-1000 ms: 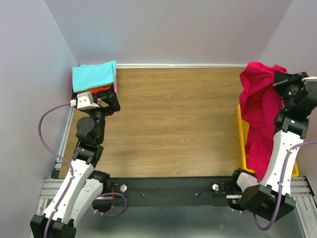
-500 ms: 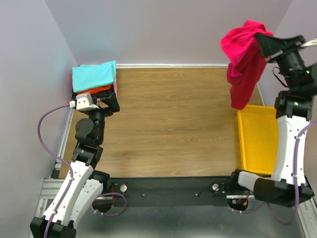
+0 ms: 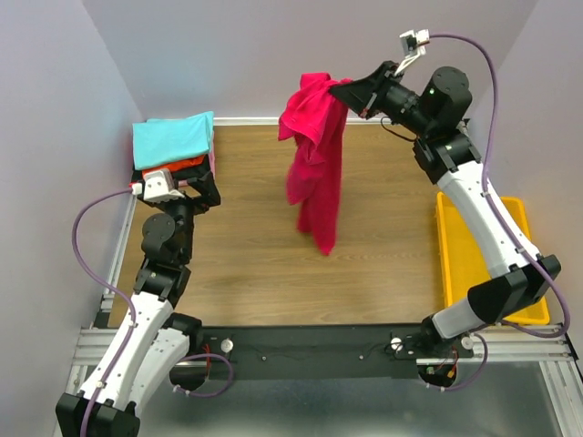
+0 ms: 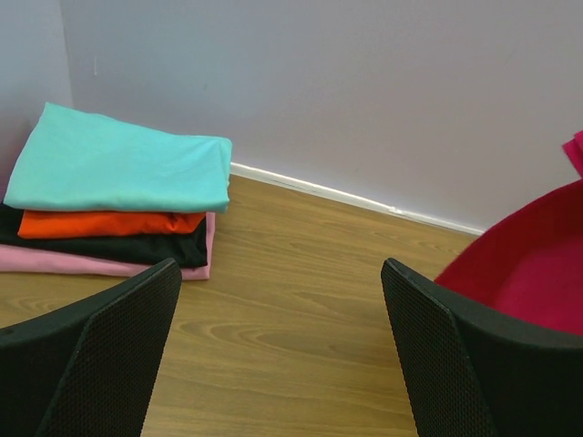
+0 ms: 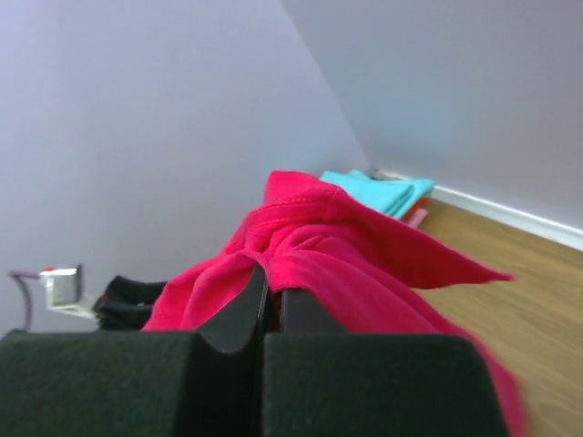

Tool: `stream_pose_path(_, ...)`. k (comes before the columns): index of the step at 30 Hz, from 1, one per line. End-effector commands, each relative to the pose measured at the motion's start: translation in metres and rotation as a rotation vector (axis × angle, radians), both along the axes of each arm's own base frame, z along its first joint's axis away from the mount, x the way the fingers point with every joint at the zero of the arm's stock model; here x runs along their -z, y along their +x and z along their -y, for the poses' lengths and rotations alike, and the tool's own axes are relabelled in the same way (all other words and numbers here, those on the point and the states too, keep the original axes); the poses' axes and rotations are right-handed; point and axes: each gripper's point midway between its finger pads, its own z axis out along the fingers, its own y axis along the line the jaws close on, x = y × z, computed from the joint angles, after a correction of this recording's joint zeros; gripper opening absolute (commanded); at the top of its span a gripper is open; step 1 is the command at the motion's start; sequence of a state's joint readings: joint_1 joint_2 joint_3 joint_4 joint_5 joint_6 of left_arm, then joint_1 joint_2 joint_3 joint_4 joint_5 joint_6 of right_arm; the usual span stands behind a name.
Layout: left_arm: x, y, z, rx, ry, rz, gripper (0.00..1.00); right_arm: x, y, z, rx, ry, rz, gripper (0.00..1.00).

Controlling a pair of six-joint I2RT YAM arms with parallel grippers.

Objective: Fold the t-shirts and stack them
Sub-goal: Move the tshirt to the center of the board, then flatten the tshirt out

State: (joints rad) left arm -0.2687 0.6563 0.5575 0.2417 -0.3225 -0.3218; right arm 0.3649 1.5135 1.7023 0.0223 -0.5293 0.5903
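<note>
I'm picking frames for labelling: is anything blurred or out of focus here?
Top external: evenly lit, crimson t-shirt sharp. Left wrist: folded stack and left gripper's fingers both crisp. Right wrist: right gripper's fingers and the shirt's near edge are blurred.

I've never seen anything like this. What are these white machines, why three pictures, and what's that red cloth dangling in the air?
These are two robot arms bolted at the near edge of a table. One picture looks down from above; the other two come from a camera on each wrist, showing that arm's two-fingered tool. The right tool is shut on a crimson t-shirt, which hangs over the table, away from the yellow bin. The left tool is open and empty, facing a folded stack in the far left corner: a cyan t-shirt on top, then orange, black and pink.
</note>
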Motion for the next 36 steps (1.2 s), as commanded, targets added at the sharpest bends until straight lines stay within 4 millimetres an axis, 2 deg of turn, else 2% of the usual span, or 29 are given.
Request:
stream_pose_path(1, -0.001, -0.001, -0.011, -0.06, -0.002, -0.006, 0.98, 0.01, 0.014, 0.021, 0.156, -0.056, 0.053, 0.01)
stream_pose_path(2, 0.0, -0.001, -0.012, -0.066, -0.005, -0.009, 0.98, 0.026, 0.022, 0.027, 0.206, -0.075, 0.027, 0.0)
stream_pose_path(3, 0.004, 0.001, -0.013, -0.079, -0.006, -0.021, 0.98, 0.041, 0.037, 0.043, 0.319, -0.085, -0.004, 0.01)
stream_pose_path(4, 0.005, 0.001, -0.014, -0.084, -0.008, -0.029, 0.98, 0.055, 0.043, 0.054, 0.385, -0.1, -0.031, 0.01)
stream_pose_path(5, 0.009, 0.003, -0.017, -0.101, -0.009, -0.047, 0.98, 0.099, 0.058, 0.075, 0.51, -0.133, -0.125, 0.01)
stream_pose_path(8, 0.019, 0.009, -0.017, -0.119, -0.002, -0.104, 0.98, 0.167, 0.082, 0.138, 0.738, -0.118, -0.313, 0.03)
stream_pose_path(9, 0.024, 0.013, -0.014, -0.11, -0.001, -0.122, 0.97, 0.206, 0.084, 0.164, 0.796, -0.144, -0.392, 0.08)
stream_pose_path(10, 0.024, 0.015, -0.012, -0.099, -0.006, -0.123, 0.96, 0.226, 0.086, 0.174, 0.82, -0.156, -0.436, 0.29)
stream_pose_path(11, 0.025, 0.017, -0.008, -0.085, -0.009, -0.128, 0.96, 0.245, 0.087, 0.185, 0.857, -0.178, -0.472, 0.45)
stream_pose_path(12, 0.031, 0.02, -0.003, -0.065, -0.007, -0.144, 0.95, 0.276, 0.088, 0.193, 0.883, -0.22, -0.531, 0.69)
stream_pose_path(14, 0.032, 0.023, 0.009, -0.036, -0.002, -0.153, 0.94, 0.305, 0.083, 0.197, 0.891, -0.279, -0.595, 0.83)
stream_pose_path(15, 0.035, 0.026, 0.012, -0.042, 0.003, -0.167, 0.94, 0.32, 0.081, 0.194, 0.874, -0.296, -0.623, 0.87)
stream_pose_path(16, 0.037, 0.027, 0.017, -0.035, 0.005, -0.174, 0.94, 0.325, 0.08, 0.191, 0.856, -0.303, -0.635, 0.9)
stream_pose_path(19, 0.046, 0.032, 0.036, 0.009, 0.015, -0.206, 0.94, 0.337, 0.072, 0.172, 0.764, -0.32, -0.658, 0.9)
stream_pose_path(23, 0.057, 0.033, 0.06, 0.07, 0.009, -0.226, 0.93, 0.341, 0.053, 0.144, 0.696, -0.4, -0.611, 0.89)
stream_pose_path(24, 0.064, 0.032, 0.067, 0.084, 0.005, -0.241, 0.93, 0.34, 0.046, 0.127, 0.65, -0.411, -0.6, 0.88)
stream_pose_path(26, 0.074, 0.029, 0.076, 0.108, 0.0, -0.26, 0.92, 0.341, 0.035, 0.109, 0.595, -0.426, -0.581, 0.85)
stream_pose_path(27, 0.085, 0.025, 0.086, 0.133, -0.006, -0.286, 0.92, 0.346, 0.026, 0.092, 0.55, -0.446, -0.578, 0.84)
stream_pose_path(29, 0.097, 0.02, 0.098, 0.166, -0.013, -0.31, 0.91, 0.35, 0.018, 0.076, 0.51, -0.464, -0.572, 0.82)
stream_pose_path(30, 0.111, 0.017, 0.105, 0.184, -0.005, -0.341, 0.91, 0.355, 0.016, 0.067, 0.484, -0.474, -0.575, 0.81)
stream_pose_path(31, 0.117, 0.014, 0.111, 0.203, -0.02, -0.354, 0.91, 0.358, 0.011, 0.054, 0.451, -0.486, -0.571, 0.79)
stream_pose_path(34, 0.142, 0.001, 0.129, 0.278, -0.045, -0.406, 0.91, 0.368, 0.007, 0.035, 0.398, -0.514, -0.578, 0.73)
stream_pose_path(36, 0.156, -0.01, 0.142, 0.339, -0.059, -0.429, 0.89, 0.378, 0.006, 0.031, 0.388, -0.522, -0.603, 0.71)
